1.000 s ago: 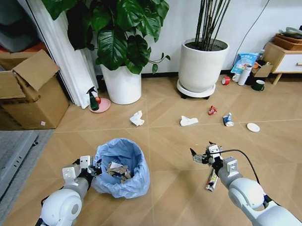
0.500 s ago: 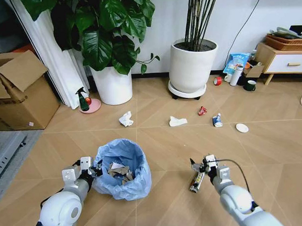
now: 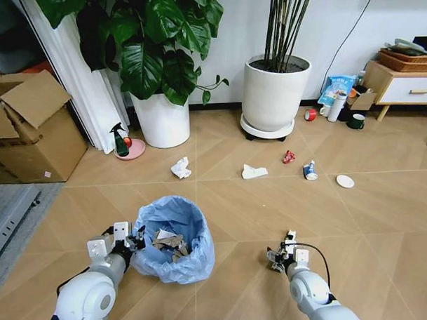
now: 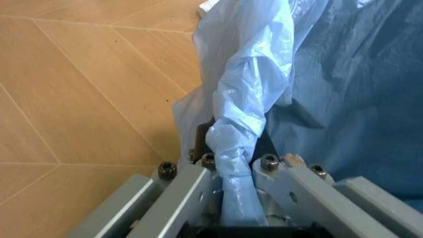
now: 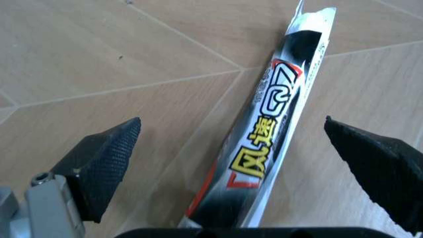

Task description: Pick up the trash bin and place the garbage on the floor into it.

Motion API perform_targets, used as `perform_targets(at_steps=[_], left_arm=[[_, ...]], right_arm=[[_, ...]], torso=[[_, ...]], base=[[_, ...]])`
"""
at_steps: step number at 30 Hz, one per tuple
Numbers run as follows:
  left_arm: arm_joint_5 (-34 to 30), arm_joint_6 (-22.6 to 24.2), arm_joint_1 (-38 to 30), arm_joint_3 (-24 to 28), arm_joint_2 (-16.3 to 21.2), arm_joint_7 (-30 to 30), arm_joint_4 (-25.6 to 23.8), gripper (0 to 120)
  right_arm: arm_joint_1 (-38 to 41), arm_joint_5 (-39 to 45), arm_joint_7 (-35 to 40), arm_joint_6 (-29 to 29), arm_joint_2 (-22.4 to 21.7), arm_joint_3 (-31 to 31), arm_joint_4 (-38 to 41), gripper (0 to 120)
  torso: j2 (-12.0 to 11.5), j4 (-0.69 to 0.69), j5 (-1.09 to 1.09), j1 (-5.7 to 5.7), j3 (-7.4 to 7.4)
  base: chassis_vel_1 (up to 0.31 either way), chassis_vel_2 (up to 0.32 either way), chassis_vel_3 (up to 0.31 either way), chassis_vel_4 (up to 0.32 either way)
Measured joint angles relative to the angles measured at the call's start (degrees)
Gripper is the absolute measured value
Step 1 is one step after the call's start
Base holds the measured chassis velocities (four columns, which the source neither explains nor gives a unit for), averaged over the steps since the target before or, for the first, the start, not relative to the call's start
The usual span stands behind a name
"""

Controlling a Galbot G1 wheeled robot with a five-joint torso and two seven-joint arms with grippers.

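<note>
Head view: left gripper clamped on the trash bin bag rim, bin standing on the floor (open boards all round). Right gripper, fingers wide apart, straddles a long printed wrapper lying flat, its long axis pointing away between them.

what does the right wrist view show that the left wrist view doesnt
Right wrist view alone: the right gripper, fingers spread wide, over a flattened silver wrapper with red and yellow print lying on the floor, not yet gripped. Left wrist view alone: the left gripper shut on a bunched fold of the trash bin's light-blue bag. Both share the wooden chevron floor.
</note>
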Motion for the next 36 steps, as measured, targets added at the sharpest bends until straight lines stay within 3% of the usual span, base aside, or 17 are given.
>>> perform_targets(at_steps=[8,21,23,25,27,30,36], left_arm=[[-0.1,0.0,-0.4,0.1,0.1,0.0,0.6,0],[-0.5,0.0,-1.0,0.3,0.4,0.2,1.3,0],[-0.5,0.0,-1.0,0.4,0.4,0.2,1.3,0],[-0.5,0.0,-1.0,0.4,0.4,0.2,1.4,0],[-0.5,0.0,-1.0,0.4,0.4,0.2,1.4,0],[-0.5,0.0,-1.0,0.5,0.4,0.2,1.3,0],[-0.4,0.0,-0.5,0.4,0.3,0.3,0.9,0]], right_arm=[[3.0,3.1,-0.8,0.3,1.5,0.4,-5.2,98],[3.4,4.5,-0.3,1.2,1.8,0.8,-7.7,47],[3.3,4.5,-0.3,1.2,1.7,0.8,-7.6,43],[3.3,4.5,-0.2,1.3,1.7,0.8,-7.5,32],[3.3,4.6,-0.2,1.3,1.7,0.7,-7.5,29],[3.3,4.6,-0.2,1.5,1.7,0.7,-7.6,14],[3.0,4.6,0.0,1.5,1.7,0.7,-6.9,1]], torso=[[0.0,0.0,0.01,0.0,0.0],[0.0,-0.01,-0.03,0.0,-0.01],[0.0,-0.01,-0.02,0.0,-0.01],[0.0,-0.01,0.01,0.0,0.0],[0.0,0.0,0.01,0.0,0.0],[0.0,0.01,0.03,0.0,0.0],[0.0,0.01,0.02,0.0,0.0]], base=[[0.0,0.0,0.0,0.0],[0.0,0.0,0.0,0.0],[0.0,0.0,0.0,0.0],[0.0,0.0,0.0,0.0],[0.0,0.0,0.0,0.0],[0.0,0.0,0.0,0.0],[0.0,0.0,0.0,0.0]])
